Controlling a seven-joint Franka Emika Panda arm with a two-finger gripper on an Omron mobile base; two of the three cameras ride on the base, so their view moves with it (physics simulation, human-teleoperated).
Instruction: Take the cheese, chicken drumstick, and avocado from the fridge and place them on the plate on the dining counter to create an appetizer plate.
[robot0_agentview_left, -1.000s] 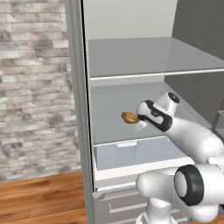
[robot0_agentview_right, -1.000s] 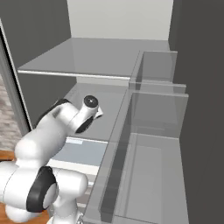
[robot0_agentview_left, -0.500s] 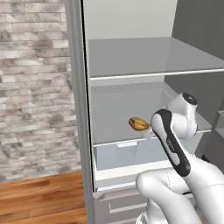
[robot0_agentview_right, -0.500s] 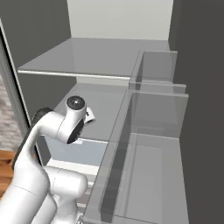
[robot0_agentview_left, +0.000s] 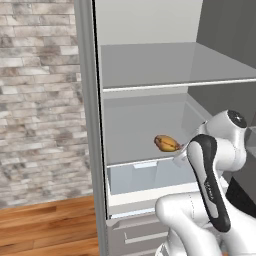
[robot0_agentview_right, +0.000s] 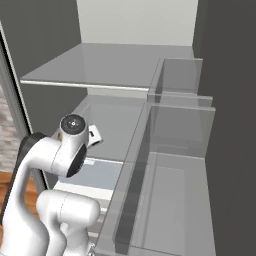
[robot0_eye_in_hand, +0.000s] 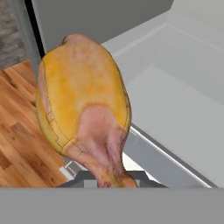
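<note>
The golden-brown chicken drumstick (robot0_agentview_left: 167, 143) hangs in the air in front of the fridge's lower shelf (robot0_agentview_left: 145, 135), with my gripper (robot0_agentview_left: 176, 149) shut on its narrow end. In the hand view the chicken drumstick (robot0_eye_in_hand: 83, 109) looms large, bulbous end up, its pale tapering end running down into the gripper (robot0_eye_in_hand: 110, 180). It is over the front lip of the fridge shelf (robot0_eye_in_hand: 175, 109). The cheese, avocado, plate and dining counter are out of view.
The fridge's upper shelf (robot0_agentview_left: 175, 80) is bare, and a translucent drawer (robot0_agentview_left: 145, 176) sits below the lower shelf. The open door's shelf bins (robot0_agentview_right: 175, 165) stand close on the right. A brick wall (robot0_agentview_left: 40, 100) and wood floor (robot0_agentview_left: 50, 225) lie left of the fridge.
The drumstick has moved right and slightly down, out toward the shelf's front, as the arm folded back and its forearm swung up in front of the base.
</note>
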